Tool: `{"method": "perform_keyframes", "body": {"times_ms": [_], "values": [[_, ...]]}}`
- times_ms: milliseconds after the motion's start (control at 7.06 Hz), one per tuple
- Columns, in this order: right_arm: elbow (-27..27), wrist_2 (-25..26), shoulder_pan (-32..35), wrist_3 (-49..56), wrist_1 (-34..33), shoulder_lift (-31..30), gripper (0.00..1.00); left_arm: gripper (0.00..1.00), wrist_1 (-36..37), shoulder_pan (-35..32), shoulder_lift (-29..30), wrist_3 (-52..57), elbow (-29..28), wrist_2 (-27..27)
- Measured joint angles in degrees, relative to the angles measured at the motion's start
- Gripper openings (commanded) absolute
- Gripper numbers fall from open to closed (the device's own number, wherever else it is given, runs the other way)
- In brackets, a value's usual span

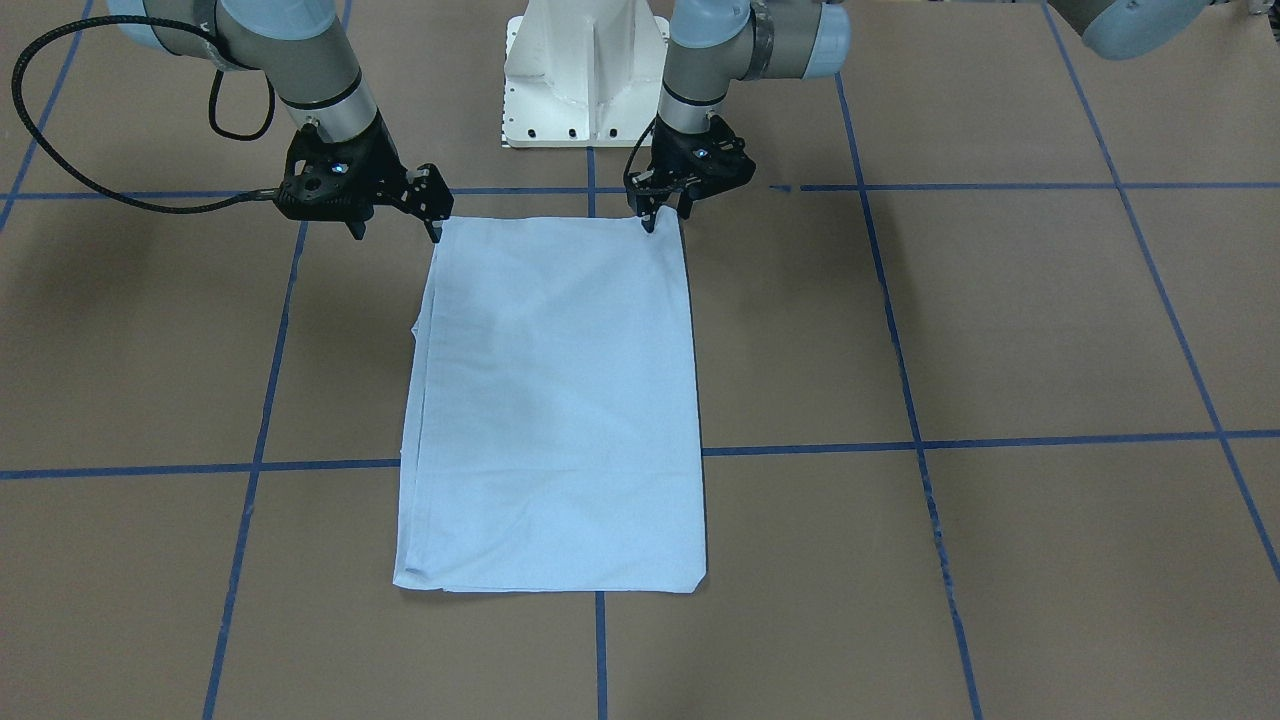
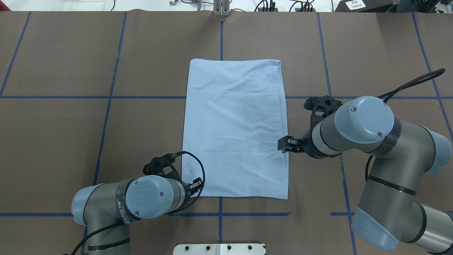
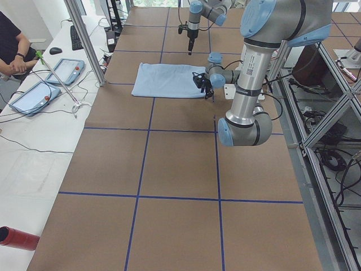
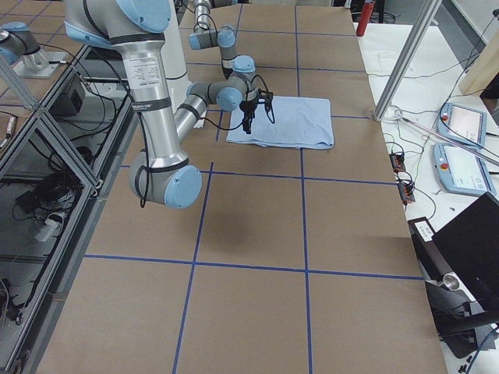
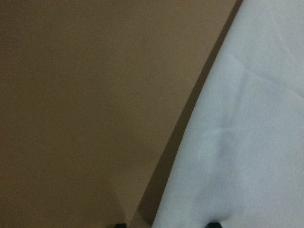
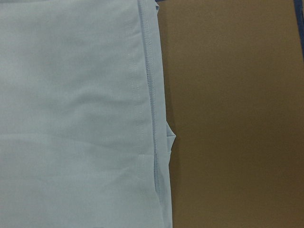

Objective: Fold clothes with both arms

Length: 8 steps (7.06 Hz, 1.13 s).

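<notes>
While the folded T-shirt (image 1: 553,410) lies flat as a tall pale-blue rectangle in the middle of the front-facing frame, both grippers sit at its top edge, one at each corner. The brown table (image 1: 1000,330), crossed by blue tape lines (image 1: 905,400), shows bare on every side of the cloth.

At the upper left of that frame, the right gripper (image 1: 398,228) has its jaws spread wide. One fingertip stands just at the shirt's top-left corner and the other is out over the table, with nothing held between them. The right wrist view looks down on the shirt's layered, stitched edge filling the left half of its frame, with table to the right.

Just right of the top centre, the left gripper (image 1: 665,215) points down at the shirt's top-right corner. Its fingers stand well apart, one tip touching the cloth edge. No fabric is pinched yet. The left wrist view shows cloth at the lower right, table at the left, and two dark fingertips at the bottom edge straddling the shirt's border.

In the overhead view the T-shirt's (image 2: 235,127) bottom-left corner sits beside the left gripper (image 2: 195,187).
</notes>
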State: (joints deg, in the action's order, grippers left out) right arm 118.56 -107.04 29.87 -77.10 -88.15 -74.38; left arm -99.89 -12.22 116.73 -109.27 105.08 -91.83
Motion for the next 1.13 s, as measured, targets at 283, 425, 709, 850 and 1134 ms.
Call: {"method": "perform_keyframes", "body": {"times_ms": [283, 425, 709, 850, 1134], "values": [[0.0, -0.01, 0.07, 0.1, 0.0, -0.05, 1.0, 0.0, -0.03, 0.07, 0.03, 0.03, 0.15, 0.05], [0.0, -0.01, 0.08, 0.11, 0.0, -0.04, 1.0, 0.0, -0.04, 0.12, 0.09, 0.24, 0.16, 0.07], [0.0, -0.01, 0.05, 0.09, 0.0, 0.01, 1.0, 0.0, -0.04, 0.12, 0.18, 0.4, 0.17, 0.13], [0.0, 0.01, -0.04, -0.13, 0.0, 0.02, 1.0, 0.0, -0.02, 0.08, 0.18, 0.44, 0.41, 0.14], [0.11, 1.1, -1.63, -4.06, 0.1, 0.35, 1.0, 0.0, 0.12, 0.12, -0.27, 0.56, 1.97, 0.03]]}}
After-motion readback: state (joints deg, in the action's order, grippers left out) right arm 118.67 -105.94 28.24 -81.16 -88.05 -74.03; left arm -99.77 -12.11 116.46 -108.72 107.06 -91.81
